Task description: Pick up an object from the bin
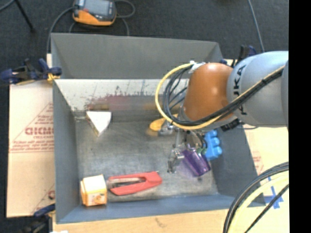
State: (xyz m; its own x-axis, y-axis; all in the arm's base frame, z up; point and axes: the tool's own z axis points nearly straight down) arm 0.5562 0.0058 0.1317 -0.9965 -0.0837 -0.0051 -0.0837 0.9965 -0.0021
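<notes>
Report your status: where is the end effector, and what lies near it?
End effector low in bin, right part, at purple object. Blue object close beside it. Red hand tool lies apart, front.

The arm [265, 89] is a thick, rounded link in pale silver-grey, with dark KUKA lettering [238, 84] running along its end. A glossy orange-brown dome cover [206, 91] caps the wrist. Yellow and black cables [158, 97] loop around the cover in wide rings, and black cables cross the grey link. The gripper [174, 161] is slim grey metal.
</notes>
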